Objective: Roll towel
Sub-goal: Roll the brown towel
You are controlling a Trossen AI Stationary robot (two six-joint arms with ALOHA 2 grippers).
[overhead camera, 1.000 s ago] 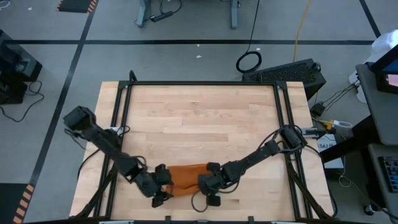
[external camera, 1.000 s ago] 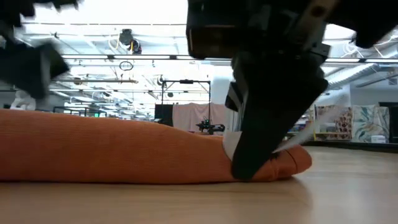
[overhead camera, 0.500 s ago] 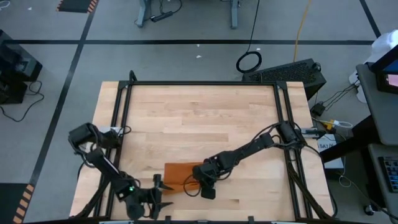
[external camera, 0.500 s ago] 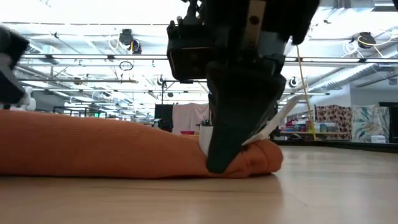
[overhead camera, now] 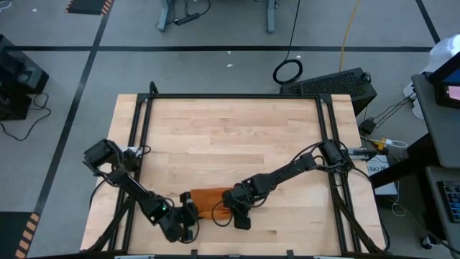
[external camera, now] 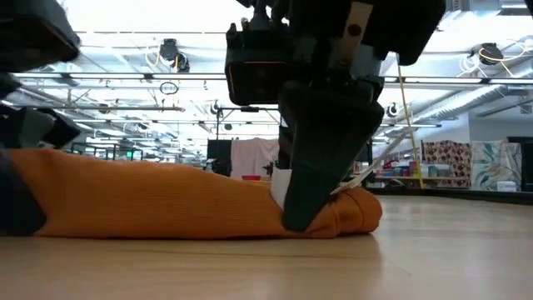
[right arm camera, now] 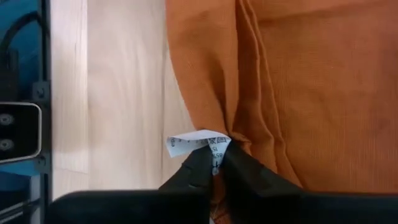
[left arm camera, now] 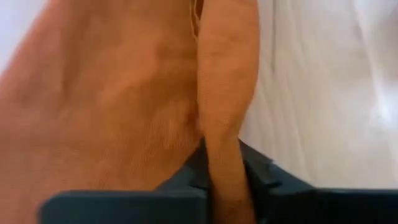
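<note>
The burnt-orange towel (overhead camera: pixel 208 199) lies bunched and flat on the wooden table (overhead camera: pixel 230 137), close to its near edge. A small white tag (right arm camera: pixel 198 144) sticks out at its right end. My left gripper (overhead camera: pixel 188 210) is at the towel's left end, shut on a raised fold of it (left arm camera: pixel 225 186). At the right end my right gripper (overhead camera: pixel 231 208) is shut on the cloth beside the tag. In the low view it (external camera: pixel 301 218) stands slanting down onto the towel (external camera: pixel 166 200). My left gripper pinches a narrow raised fold (left arm camera: pixel 222 158) at the towel's left end between its two fingers. It comes slanting down from the table's left. The rest of the cloth lies on the table. My right gripper pinches the gathered edge (right arm camera: pixel 231 149) at the towel's right end, right beside the white tag. The fingers slant down from the table's right, their tips low on the table (external camera: pixel 293 223). The cloth puckers toward the fingers and stays on the wood.
Black frame rails (overhead camera: pixel 136 129) run along the table's left and right sides. The table's near edge is just behind both grippers. Bare wood stretches toward the far edge.
My left gripper, open a second ago, drew back toward the near edge, then came down onto the towel's left end and shut on a fold. My right gripper slid toward the table's left, pushing the towel's right end inward, so the towel is shorter.
</note>
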